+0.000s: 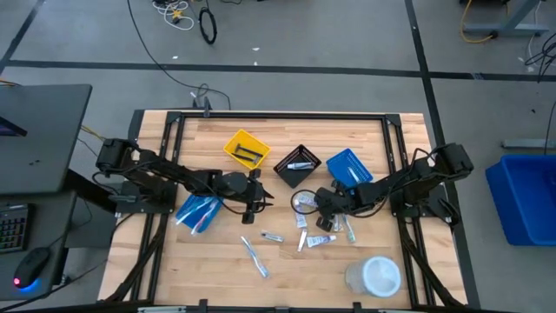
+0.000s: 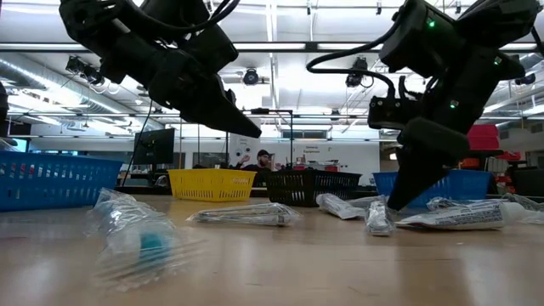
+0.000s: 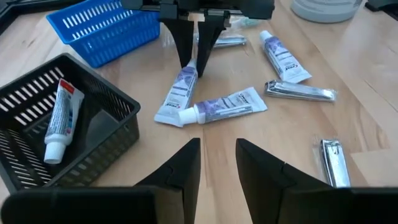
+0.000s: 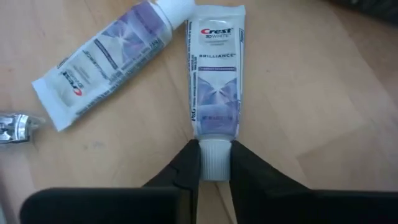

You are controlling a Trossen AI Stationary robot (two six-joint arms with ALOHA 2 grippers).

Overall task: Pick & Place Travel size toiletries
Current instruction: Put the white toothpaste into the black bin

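Note:
My right gripper [image 4: 214, 163] is down at the table [image 1: 317, 203], shut on the cap of a white-and-purple Crest toothpaste tube [image 4: 214, 81] that lies flat on the wood. A second tube [image 4: 102, 59] lies beside it. More tubes [image 3: 230, 106] [image 3: 283, 56], a silver packet [image 3: 301, 92] and a nail clipper [image 3: 333, 162] lie around. One tube [image 3: 59, 118] lies in the black bin [image 3: 112, 124]. Wrapped toothbrushes [image 1: 254, 256] rest nearer the table's near edge. My left gripper [image 3: 217, 155] hangs slightly open above the table [image 1: 256, 196], left of the tubes, touching nothing. My right gripper pinches the tube's white cap [image 4: 214, 155] between its two fingertips [image 3: 186, 59]. The fingers come from above, pointing steeply down, in line with the tube's length. The whole tube still lies flat on the table, label up.
Three bins stand along the far half: yellow [image 1: 246, 148], black [image 1: 298, 163] and blue [image 1: 349, 165]. A flat blue tray with items [image 1: 198, 211] lies under my left arm. The round white tub [image 1: 375, 276] sits near the right near corner. A person stands in the room beyond [image 2: 263, 159].

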